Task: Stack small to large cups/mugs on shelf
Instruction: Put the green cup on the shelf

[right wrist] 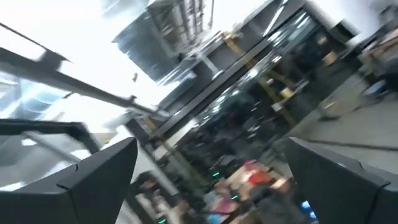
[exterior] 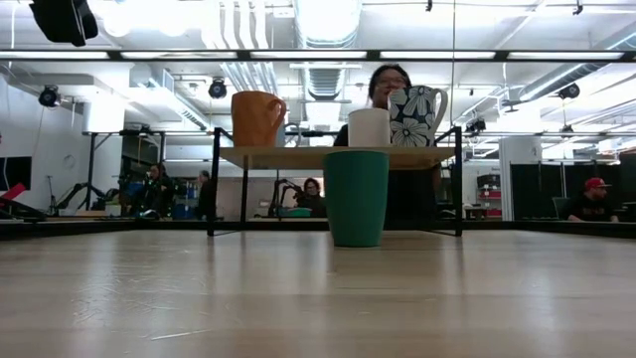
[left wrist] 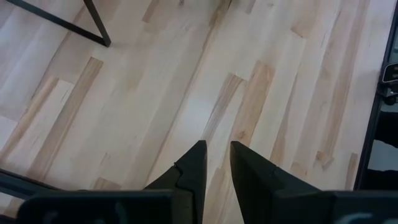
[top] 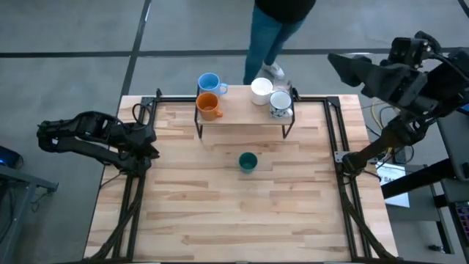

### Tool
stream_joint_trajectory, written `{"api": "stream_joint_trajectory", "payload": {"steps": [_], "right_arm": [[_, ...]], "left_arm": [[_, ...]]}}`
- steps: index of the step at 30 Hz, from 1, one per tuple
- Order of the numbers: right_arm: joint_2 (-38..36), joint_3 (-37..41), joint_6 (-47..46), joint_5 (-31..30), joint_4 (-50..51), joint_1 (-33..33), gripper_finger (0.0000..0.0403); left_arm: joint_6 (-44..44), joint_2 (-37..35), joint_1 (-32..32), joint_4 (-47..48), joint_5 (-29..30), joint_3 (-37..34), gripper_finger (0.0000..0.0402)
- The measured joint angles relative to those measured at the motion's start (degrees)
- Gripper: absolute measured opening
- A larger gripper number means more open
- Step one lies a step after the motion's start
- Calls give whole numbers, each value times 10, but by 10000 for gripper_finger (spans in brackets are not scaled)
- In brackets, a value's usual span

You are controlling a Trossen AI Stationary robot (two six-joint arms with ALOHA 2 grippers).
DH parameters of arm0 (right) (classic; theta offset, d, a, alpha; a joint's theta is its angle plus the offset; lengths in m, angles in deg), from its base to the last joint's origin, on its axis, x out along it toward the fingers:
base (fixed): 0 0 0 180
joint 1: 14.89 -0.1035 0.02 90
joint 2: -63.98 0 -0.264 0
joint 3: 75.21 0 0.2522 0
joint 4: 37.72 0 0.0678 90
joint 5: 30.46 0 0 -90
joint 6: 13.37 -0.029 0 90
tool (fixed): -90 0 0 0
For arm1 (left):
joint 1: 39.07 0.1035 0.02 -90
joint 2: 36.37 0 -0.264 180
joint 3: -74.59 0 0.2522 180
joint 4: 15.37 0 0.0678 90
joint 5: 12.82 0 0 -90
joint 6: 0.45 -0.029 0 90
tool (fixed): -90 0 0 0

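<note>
The shelf (top: pixel 242 121) stands at the table's far middle on thin black legs. On it stand an orange mug (top: pixel 209 107), a light blue mug (top: pixel 209 83) behind it, a white mug (top: pixel 261 89) and a grey-white flowered mug (top: pixel 281 104). A dark green cup (top: pixel 248 162) stands upright on the table in front of the shelf, also in the low view (exterior: pixel 356 198). No clear glass shows plainly. My left gripper (top: pixel 150 141) hovers well up at the table's left edge, its fingers (left wrist: pixel 217 146) a narrow gap apart, empty. My right gripper (top: pixel 338 61) is raised high beyond the far right corner, open and empty.
A person (top: pixel 275 22) stands just beyond the table's far edge behind the shelf. Black frame rails (top: pixel 132 198) run along the table's left and right sides. Bare wood lies in front of the green cup (top: pixel 242 220).
</note>
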Motion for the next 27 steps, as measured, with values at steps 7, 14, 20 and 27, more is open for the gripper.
{"api": "stream_joint_trajectory", "payload": {"steps": [7,14,20,27], "right_arm": [[11,0,51,13,-1,0,400],[16,0,99,-24,-57,0,400],[21,0,76,-3,-109,0,400],[30,0,-10,9,-105,0,400]], "left_arm": [[1,-1,0,0,0,1,57],[4,-1,0,2,0,4,57],[4,-1,0,3,0,4,57],[5,-2,0,4,0,3,57]]}}
